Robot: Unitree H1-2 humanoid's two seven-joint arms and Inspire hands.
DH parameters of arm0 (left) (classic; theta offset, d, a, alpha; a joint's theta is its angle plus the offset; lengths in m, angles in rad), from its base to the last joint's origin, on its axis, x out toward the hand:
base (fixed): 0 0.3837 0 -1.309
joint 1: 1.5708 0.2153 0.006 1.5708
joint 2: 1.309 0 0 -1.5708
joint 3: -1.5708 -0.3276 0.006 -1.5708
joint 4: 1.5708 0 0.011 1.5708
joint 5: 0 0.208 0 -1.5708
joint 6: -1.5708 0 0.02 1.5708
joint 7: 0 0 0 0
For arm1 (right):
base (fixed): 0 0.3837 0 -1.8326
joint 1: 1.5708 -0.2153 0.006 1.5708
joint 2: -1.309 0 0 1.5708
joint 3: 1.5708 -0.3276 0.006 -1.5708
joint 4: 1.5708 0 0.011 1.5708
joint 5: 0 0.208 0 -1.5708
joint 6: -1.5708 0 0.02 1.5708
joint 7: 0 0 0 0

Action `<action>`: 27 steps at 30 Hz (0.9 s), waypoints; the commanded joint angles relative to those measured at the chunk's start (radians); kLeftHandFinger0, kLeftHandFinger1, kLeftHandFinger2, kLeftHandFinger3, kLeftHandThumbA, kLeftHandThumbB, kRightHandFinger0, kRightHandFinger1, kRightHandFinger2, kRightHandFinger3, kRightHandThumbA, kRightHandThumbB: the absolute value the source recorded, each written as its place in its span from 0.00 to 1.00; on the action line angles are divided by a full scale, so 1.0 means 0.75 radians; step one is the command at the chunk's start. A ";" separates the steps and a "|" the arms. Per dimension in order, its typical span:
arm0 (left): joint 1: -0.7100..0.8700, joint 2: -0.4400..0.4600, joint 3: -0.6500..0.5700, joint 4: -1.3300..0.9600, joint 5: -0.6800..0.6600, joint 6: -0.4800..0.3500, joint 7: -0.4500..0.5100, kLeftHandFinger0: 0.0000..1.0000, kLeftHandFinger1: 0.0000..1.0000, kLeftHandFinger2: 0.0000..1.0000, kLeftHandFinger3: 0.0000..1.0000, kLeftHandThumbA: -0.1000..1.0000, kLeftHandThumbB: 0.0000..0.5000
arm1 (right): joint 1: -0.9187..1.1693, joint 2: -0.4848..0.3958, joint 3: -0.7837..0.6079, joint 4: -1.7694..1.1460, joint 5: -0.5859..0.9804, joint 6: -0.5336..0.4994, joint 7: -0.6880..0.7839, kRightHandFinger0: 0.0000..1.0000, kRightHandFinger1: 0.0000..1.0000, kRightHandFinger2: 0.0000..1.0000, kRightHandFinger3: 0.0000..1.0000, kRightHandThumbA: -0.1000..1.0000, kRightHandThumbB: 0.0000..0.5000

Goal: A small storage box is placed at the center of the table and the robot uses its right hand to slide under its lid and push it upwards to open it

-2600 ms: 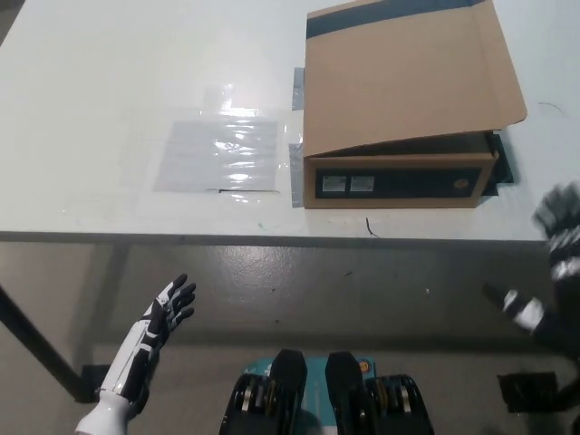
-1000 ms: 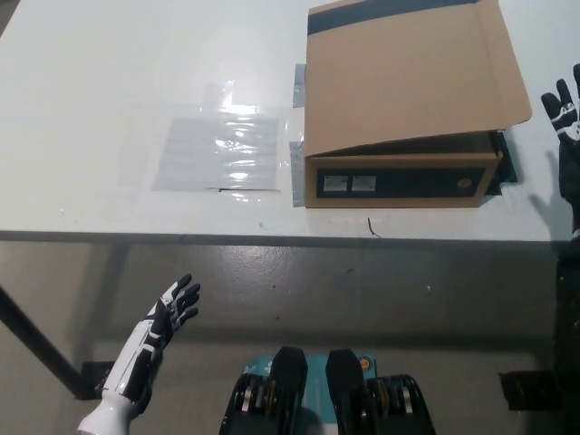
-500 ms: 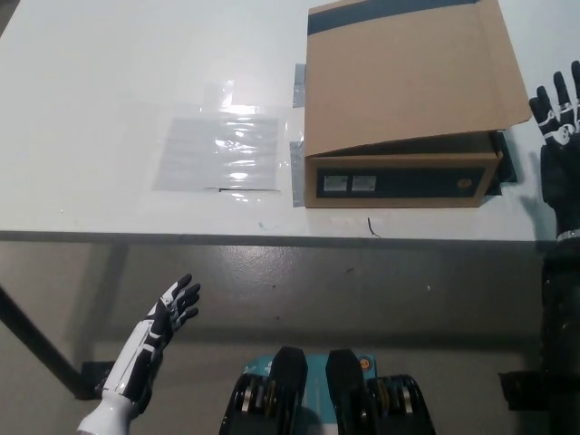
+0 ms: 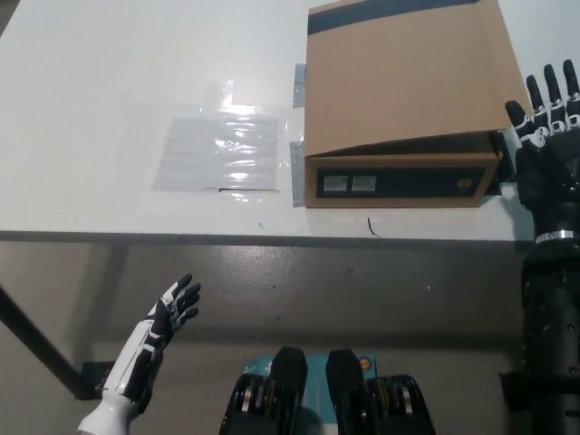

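Observation:
A brown cardboard storage box [image 4: 399, 177] stands on the white table [image 4: 109, 109], right of centre. Its flat lid [image 4: 408, 77] lies tilted, slightly raised at the front edge, with a dark band along the far edge. My black right hand [image 4: 544, 136] is open, fingers spread and pointing away from me, just right of the box's front right corner and beside the lid's right edge. I cannot tell whether it touches the lid. My white left hand [image 4: 168, 313] hangs open below the table edge at the lower left.
A clear plastic sheet [image 4: 217, 149] lies taped flat on the table left of the box. The table's front edge [image 4: 272, 237] runs across the middle of the picture, with grey floor [image 4: 362, 290] below it.
My right hand has come in leftward from the picture's right edge to the box's right side. The box, lid and left hand have not moved.

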 commanded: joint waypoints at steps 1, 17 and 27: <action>-0.021 0.003 0.003 -0.008 -0.021 -0.056 -0.014 1.00 1.00 1.00 1.00 1.00 0.71 | -0.076 0.008 0.001 0.004 0.023 0.008 0.029 1.00 1.00 1.00 1.00 1.00 0.58; -0.016 0.003 0.002 -0.017 -0.024 -0.049 -0.016 1.00 1.00 1.00 1.00 1.00 0.69 | -0.119 0.046 -0.056 -0.018 0.180 0.085 0.044 1.00 1.00 1.00 1.00 1.00 0.62; -0.022 0.001 0.003 -0.013 -0.016 -0.051 -0.009 1.00 1.00 1.00 1.00 1.00 0.72 | -0.145 0.083 -0.083 -0.088 0.290 0.152 0.037 1.00 1.00 1.00 1.00 1.00 0.70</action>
